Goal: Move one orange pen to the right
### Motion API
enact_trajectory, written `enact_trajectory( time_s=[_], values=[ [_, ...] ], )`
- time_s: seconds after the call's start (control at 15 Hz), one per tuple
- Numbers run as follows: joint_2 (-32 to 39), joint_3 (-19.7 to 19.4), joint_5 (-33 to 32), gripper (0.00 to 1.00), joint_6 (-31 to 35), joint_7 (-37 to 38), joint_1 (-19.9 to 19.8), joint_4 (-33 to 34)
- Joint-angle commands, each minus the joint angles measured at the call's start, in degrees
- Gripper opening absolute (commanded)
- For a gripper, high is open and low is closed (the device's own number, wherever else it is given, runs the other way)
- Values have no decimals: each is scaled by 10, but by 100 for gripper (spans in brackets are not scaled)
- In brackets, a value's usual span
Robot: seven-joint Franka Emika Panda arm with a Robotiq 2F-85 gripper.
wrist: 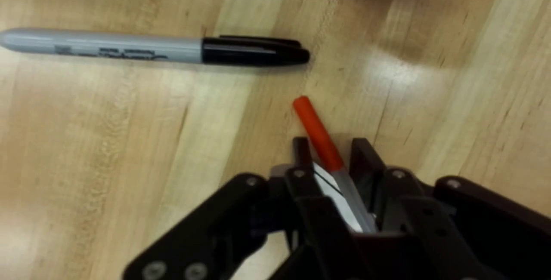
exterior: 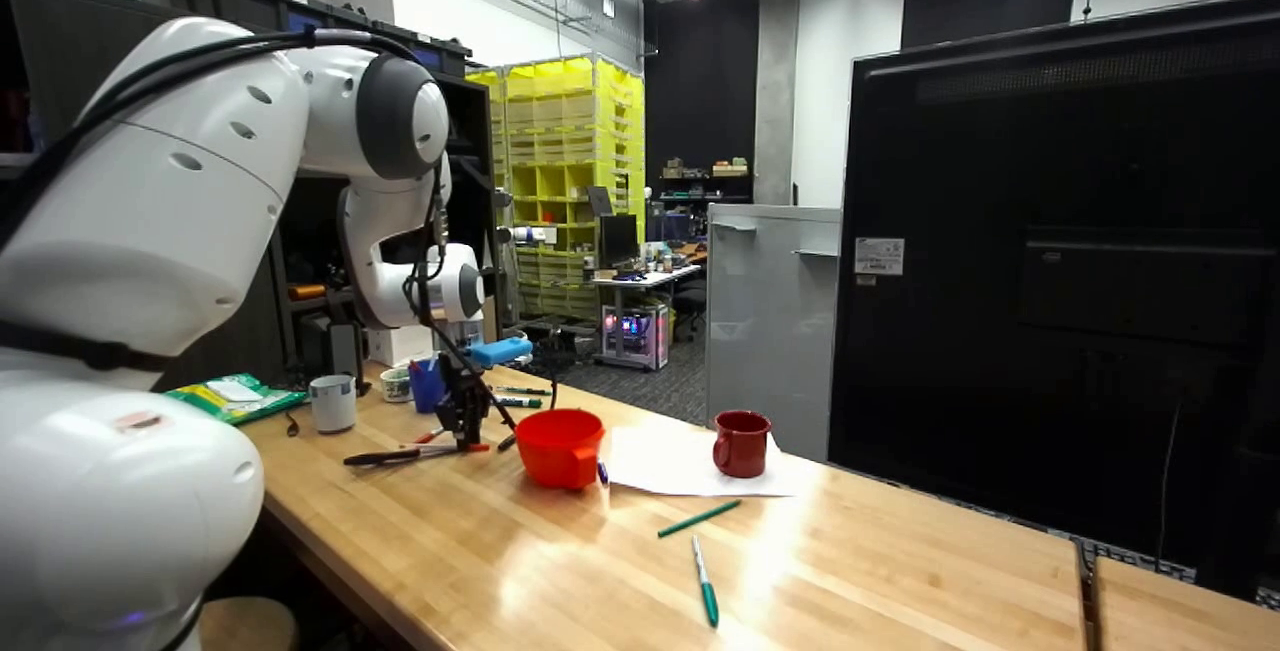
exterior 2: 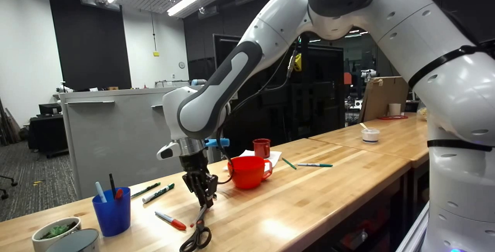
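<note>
In the wrist view the orange pen passes between the two fingers of my gripper. Its orange-red end sticks out past the fingertips. A grey stretch continues in line with it; I cannot tell whether that is pen or scissor blade. Wood shows between the pen and one finger, so the jaws stand partly open. Scissors blades also lie between the jaws; their black handles lie beside the gripper. In an exterior view the orange pen's end pokes out beside the gripper, low at the table.
A grey marker with black cap lies close by. A red bowl stands beside the gripper, with a dark red mug beyond it. A red-capped marker and a blue pen cup are near. A green pen lies farther off.
</note>
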Motion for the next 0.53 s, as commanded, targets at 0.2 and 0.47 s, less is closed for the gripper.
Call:
enact_trajectory(
  time_s=[0.2, 0.47],
  values=[
    [0, -6, -6, 3, -16, 19, 10, -2],
    [-7, -9, -19, 3, -29, 28, 17, 1]
  ],
)
